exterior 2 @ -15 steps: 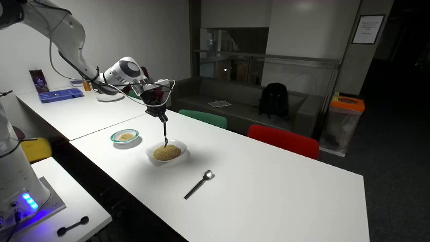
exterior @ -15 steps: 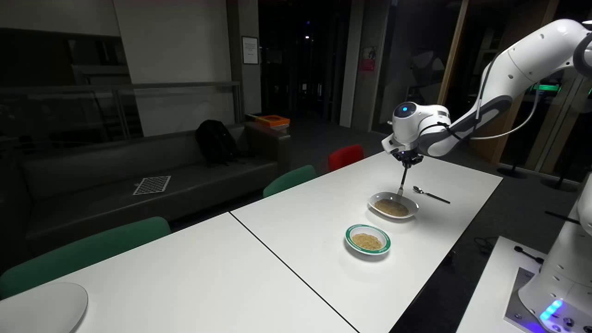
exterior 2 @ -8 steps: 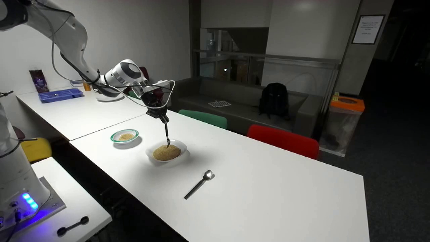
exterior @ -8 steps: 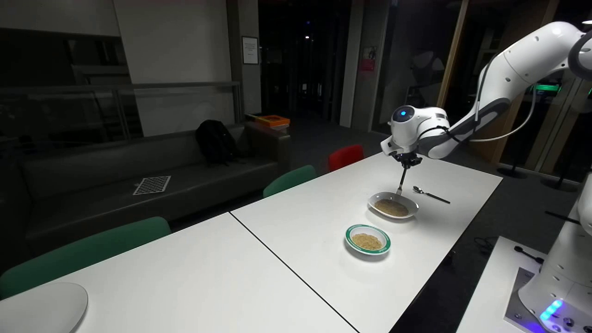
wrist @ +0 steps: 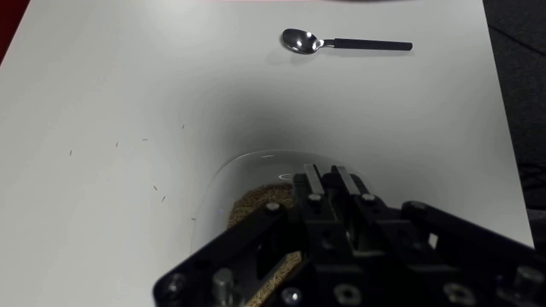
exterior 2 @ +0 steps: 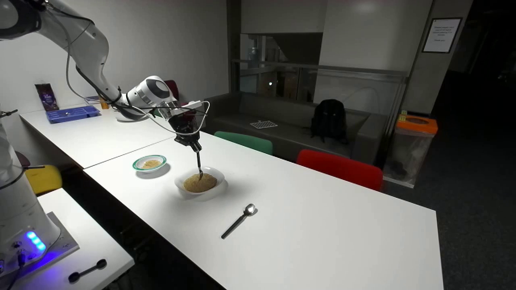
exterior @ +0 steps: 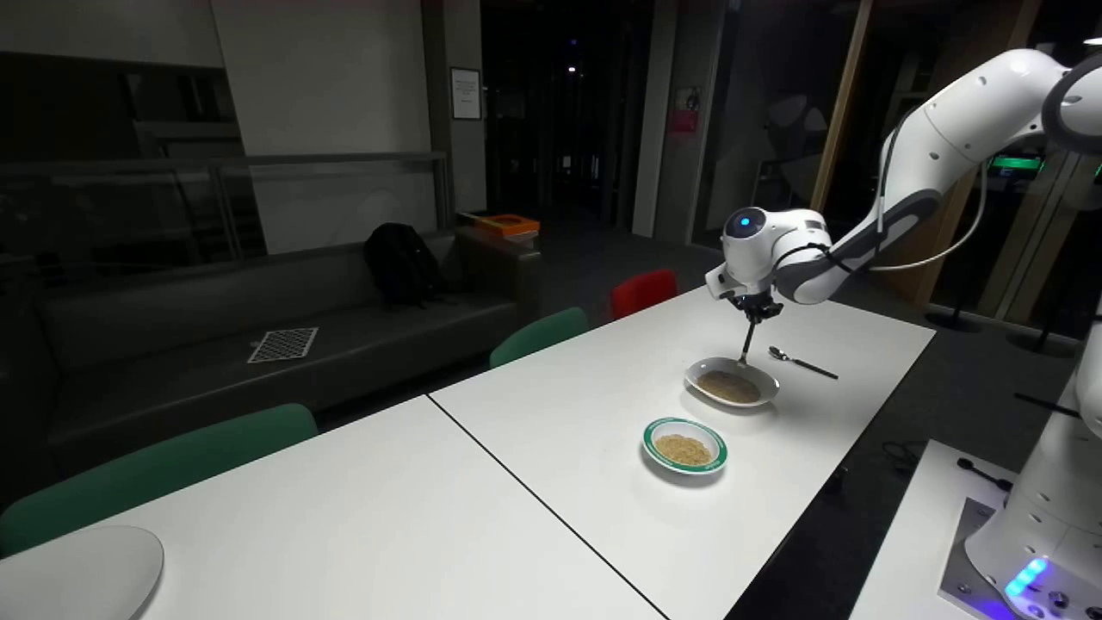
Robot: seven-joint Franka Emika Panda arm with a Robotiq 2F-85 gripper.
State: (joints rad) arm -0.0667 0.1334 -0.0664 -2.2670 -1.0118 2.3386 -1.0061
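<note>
Pinched round the dark-handled utensil [exterior 2: 198, 163] hanging below them, the fingers [wrist: 314, 180] may let it twist if its tip catches the grain [exterior 2: 200, 184] or white bowl [exterior 2: 215, 173] beneath, since so narrow a grip likely resists turning poorly.

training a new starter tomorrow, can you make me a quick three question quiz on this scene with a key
1. True or false: the jaws hold a dark-handled utensil.
2. Pick one: what colour is the rim of the small bowl? a) red b) green c) black
3. Fill in: the loose spoon lies on the ____, outside the white dish.

Key: 1 true; 2 b; 3 table.
</note>
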